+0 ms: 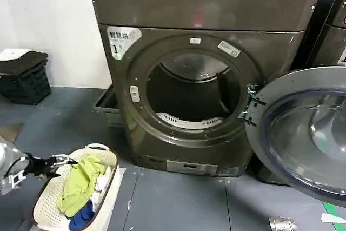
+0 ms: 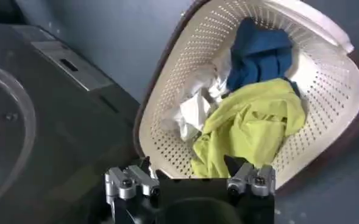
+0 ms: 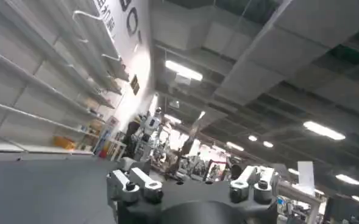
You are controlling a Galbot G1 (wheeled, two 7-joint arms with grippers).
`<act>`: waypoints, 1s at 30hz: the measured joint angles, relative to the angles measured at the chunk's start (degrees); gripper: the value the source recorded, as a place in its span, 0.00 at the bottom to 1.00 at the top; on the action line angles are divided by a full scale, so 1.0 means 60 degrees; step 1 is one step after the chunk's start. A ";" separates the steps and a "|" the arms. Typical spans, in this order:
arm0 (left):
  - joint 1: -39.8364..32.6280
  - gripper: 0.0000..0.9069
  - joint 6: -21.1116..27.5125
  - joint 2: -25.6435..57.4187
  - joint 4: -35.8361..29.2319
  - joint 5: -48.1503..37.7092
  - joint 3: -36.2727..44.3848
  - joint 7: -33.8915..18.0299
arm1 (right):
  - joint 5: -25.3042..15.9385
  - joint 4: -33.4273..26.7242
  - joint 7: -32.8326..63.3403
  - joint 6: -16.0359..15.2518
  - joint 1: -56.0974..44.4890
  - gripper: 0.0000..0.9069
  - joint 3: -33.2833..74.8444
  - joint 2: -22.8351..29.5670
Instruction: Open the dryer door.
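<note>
Grey floor (image 1: 178, 198) lies beneath the swung-open dryer door (image 1: 305, 133).

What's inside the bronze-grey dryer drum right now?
Through the bronze-grey dryer's open round mouth, a bare metal drum with a pale perforated strip at its front; no laundry visible. Its dark lower depths are unreadable.

Dryer door (image 1: 305, 133): large round porthole, wide rim around tinted glass centre. Condition: fully open, swung out to the right of the machine marked "1", hanging upright on its hinge beside the drum opening.
</note>
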 joint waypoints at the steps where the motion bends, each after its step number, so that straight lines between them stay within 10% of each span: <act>1: -0.0004 1.00 -0.0005 -0.0017 -0.0002 -0.0001 0.0011 -0.0004 | -0.0002 0.0001 -0.0004 -0.0010 -0.0010 1.00 0.0002 0.0007; 30: -0.0163 1.00 -0.0396 -0.0208 0.0130 0.0475 0.0135 -0.0123 | 0.0040 -0.0050 -0.0121 0.0246 -0.0025 1.00 0.0033 0.0055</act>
